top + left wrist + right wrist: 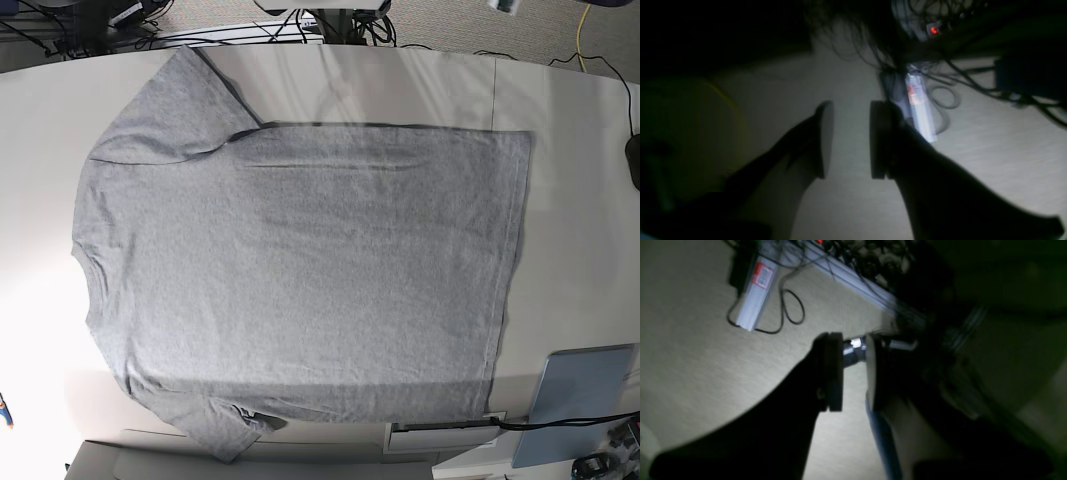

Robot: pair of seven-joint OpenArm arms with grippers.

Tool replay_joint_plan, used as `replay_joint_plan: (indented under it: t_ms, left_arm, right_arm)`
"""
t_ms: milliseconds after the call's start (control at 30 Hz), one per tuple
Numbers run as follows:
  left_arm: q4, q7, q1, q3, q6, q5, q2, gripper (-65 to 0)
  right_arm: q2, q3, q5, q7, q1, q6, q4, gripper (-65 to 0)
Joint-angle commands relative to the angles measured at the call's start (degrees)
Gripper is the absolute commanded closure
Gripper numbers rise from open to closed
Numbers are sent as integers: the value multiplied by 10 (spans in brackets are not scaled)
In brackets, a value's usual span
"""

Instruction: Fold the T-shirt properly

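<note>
The heather-grey T-shirt (300,280) lies spread flat on the white table (570,200), plain side up, with no lettering showing. Its neck is at the left, its hem (515,250) at the right, and its sleeves at the upper left (185,100) and lower left (215,435). Neither arm shows in the base view. My left gripper (850,140) is open and empty, seen against dim floor. My right gripper (854,373) is open with a narrow gap and holds nothing, also over floor. The shirt shows in neither wrist view.
A grey-blue flat panel (580,400) lies at the table's lower right, beside a white box (445,435). A dark object (633,160) sits at the right edge. Cables and a white strip with a red label lie on the floor (920,106) (756,290).
</note>
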Motion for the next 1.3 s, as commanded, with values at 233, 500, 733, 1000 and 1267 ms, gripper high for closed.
replay_joint_plan:
  t_ms: [233, 500, 733, 1000, 1267]
  left_arm:
    - [193, -13, 38, -3, 30, 55, -119, -224]
    - [194, -17, -63, -3, 0, 139, -176, -297]
    - [151, -57, -134, 2, -28, 140, -215, -296]
    - [54, -55, -208, 153, 42, 215, -283, -296]
    - [-35, -51, -300, 219, 47, 219, -287, -296]
  right_arm:
    - [34, 3, -127, -151, -34, -57, 240, -127]
    - [34, 3, -267, -175, -34, -57, 329, -228]
    - [34, 3, -307, -167, -34, -60, 329, -299]
    - [33, 3, -313, -164, -26, -88, 329, -299]
    - [34, 3, -313, -166, -17, -92, 329, -299]
